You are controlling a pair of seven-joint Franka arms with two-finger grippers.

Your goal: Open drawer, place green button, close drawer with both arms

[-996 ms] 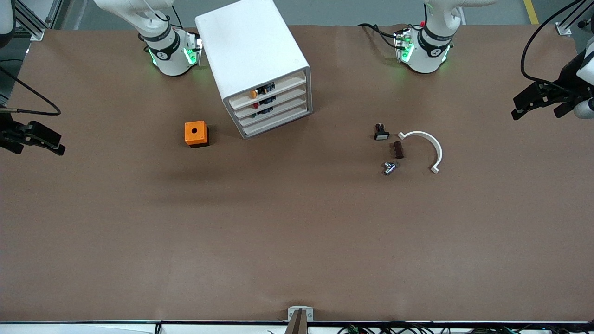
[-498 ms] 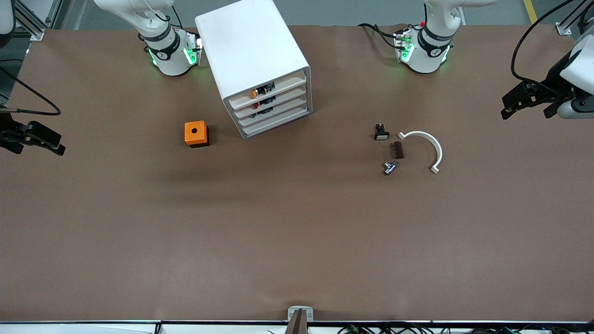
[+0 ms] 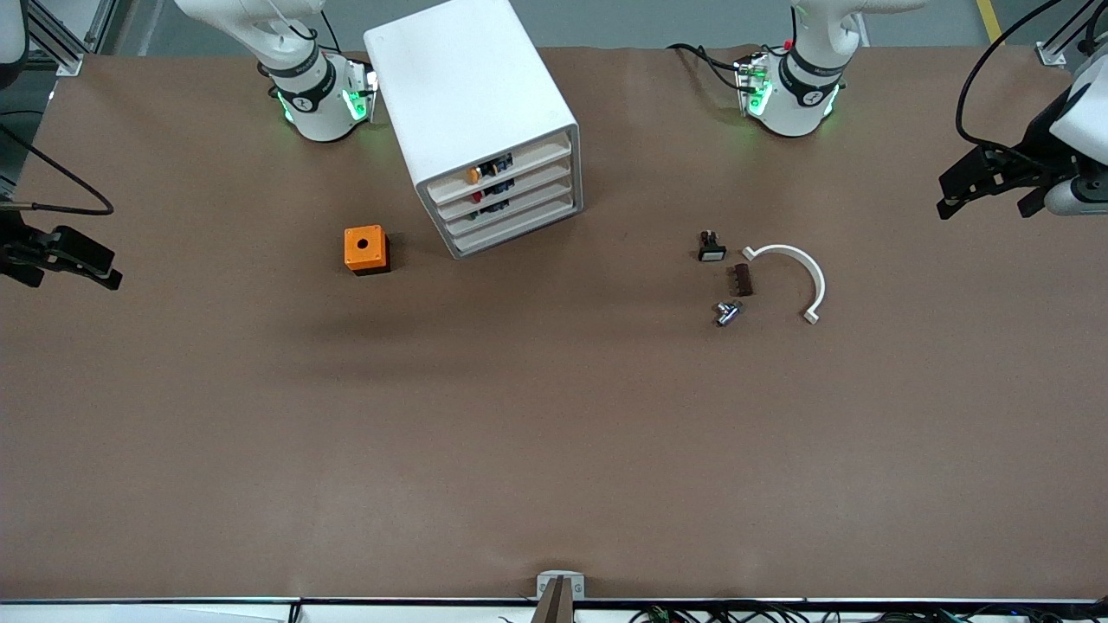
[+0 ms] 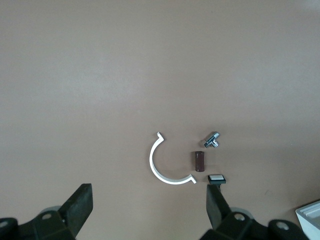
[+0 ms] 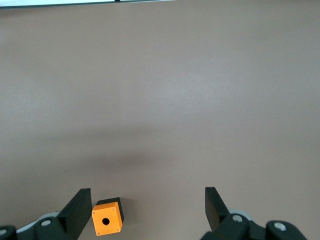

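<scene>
front view: the white cabinet (image 3: 472, 104) stands at about eleven o'clock on the worktop (image 3: 554, 450). the drawer (image 3: 512, 214), third down, is pushed in flush. an orange cube (image 3: 366, 249) sits at the cabinet's eight o'clock. my left gripper (image 3: 945, 197) hangs at the worktop's three o'clock edge, my right gripper (image 3: 111, 266) at nine o'clock.

left wrist view: my fingers (image 4: 80, 205) are spread wide and empty over a white curved piece (image 4: 162, 167), a brown block (image 4: 199, 161), a metal fitting (image 4: 212, 140) and a white-capped button (image 4: 216, 178).

right wrist view: my fingers (image 5: 79, 206) are spread, holding nothing, above the orange cube.
</scene>
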